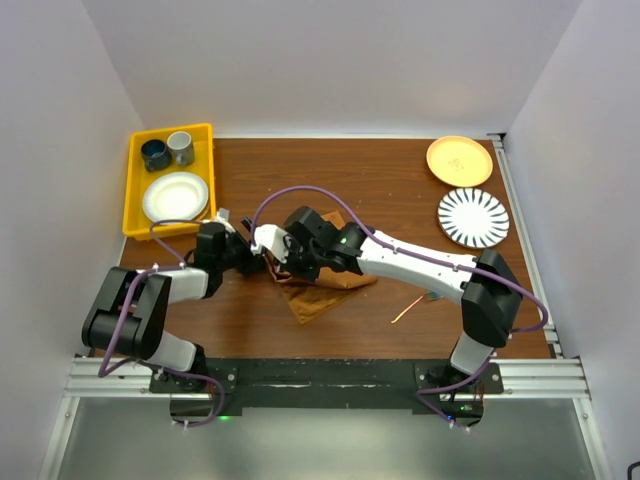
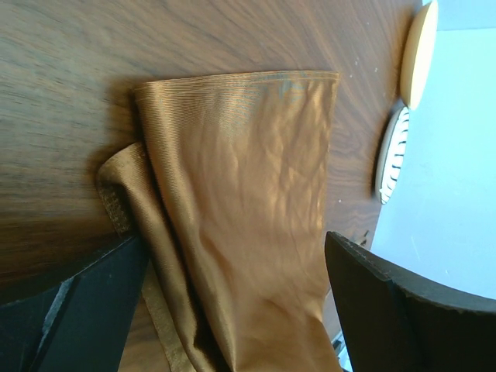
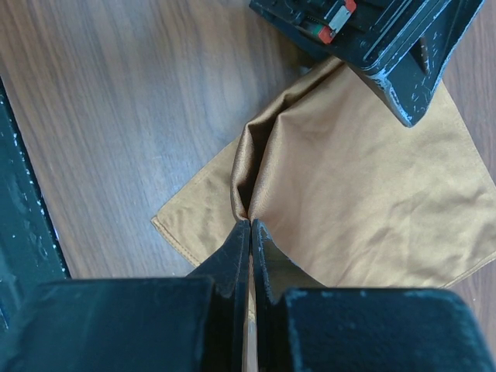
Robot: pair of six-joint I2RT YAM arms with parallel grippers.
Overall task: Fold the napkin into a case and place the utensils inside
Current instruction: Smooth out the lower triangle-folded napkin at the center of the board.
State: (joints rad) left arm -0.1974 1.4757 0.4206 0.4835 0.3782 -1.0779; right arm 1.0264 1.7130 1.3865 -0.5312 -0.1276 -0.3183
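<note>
The rust-brown napkin (image 1: pixel 318 297) lies partly folded and bunched on the wooden table in front of the arms. In the right wrist view my right gripper (image 3: pixel 250 226) is shut on a raised pleat of the napkin (image 3: pixel 364 194), pinching the cloth upward. My left gripper (image 2: pixel 232 310) is open, its fingers (image 2: pixel 85 310) standing wide on either side of a folded layer of the napkin (image 2: pixel 248 194). From above, both grippers meet over the cloth's far-left part, the left gripper (image 1: pixel 262 262) beside the right gripper (image 1: pixel 286 266). Thin utensils (image 1: pixel 410 308) lie on the table right of the napkin.
A yellow tray (image 1: pixel 135 190) at the back left holds a white plate (image 1: pixel 175 196) and two cups. A yellow plate (image 1: pixel 459 160) and a striped plate (image 1: pixel 473 217) sit at the back right. The table's front edge runs just behind the arm bases.
</note>
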